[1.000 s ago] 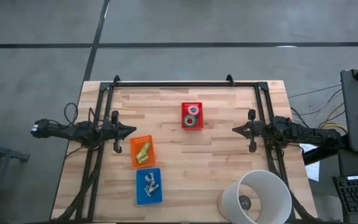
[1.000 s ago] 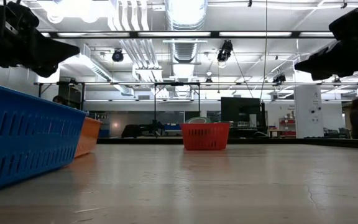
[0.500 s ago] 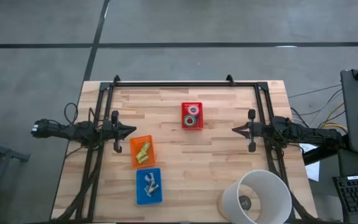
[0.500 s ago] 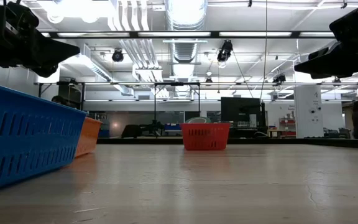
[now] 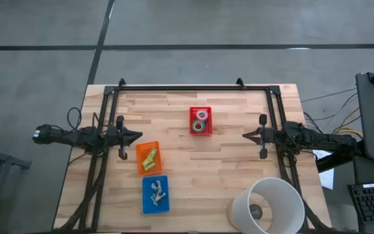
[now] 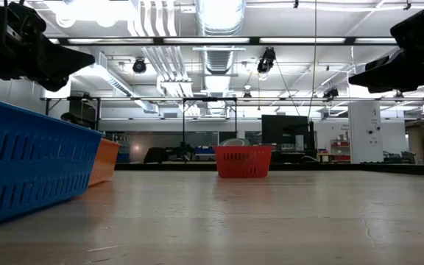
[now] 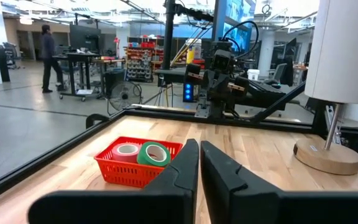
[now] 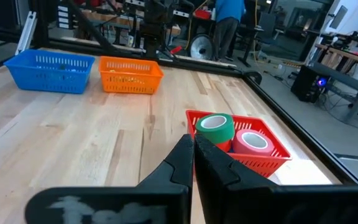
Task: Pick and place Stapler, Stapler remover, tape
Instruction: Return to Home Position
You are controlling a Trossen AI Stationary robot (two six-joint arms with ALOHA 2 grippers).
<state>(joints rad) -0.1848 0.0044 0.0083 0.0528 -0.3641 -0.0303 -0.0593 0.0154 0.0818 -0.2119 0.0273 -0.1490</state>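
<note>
The wooden table (image 5: 226, 169) carries a red basket (image 5: 200, 109) near its middle, holding the tape (image 5: 200, 127): one green roll and one pinkish roll. The left gripper (image 5: 140, 136) and the right gripper (image 5: 244, 135) hover at opposite sides, fingers closed and empty. Near the left one sit an orange bin (image 5: 139, 159) and a blue bin (image 5: 144, 195), the latter holding what may be staple removers.

Left gripper (image 7: 199, 145) had its two dark fingers squeezed nearly together, only a sliver of a gap, nothing between them. Just past the tips a red basket (image 7: 129, 173) sat on the wood table (image 7: 266, 147), with a pink tape roll (image 7: 127, 151) and a green tape roll (image 7: 155, 154) side by side in it, touching. The right arm (image 7: 222, 74) sat across the table, facing back this way. Off to one side stood a white lamp shade (image 7: 347, 50) over a round wooden base (image 7: 327, 156). A person (image 7: 45, 55) was way back in the room.
</note>
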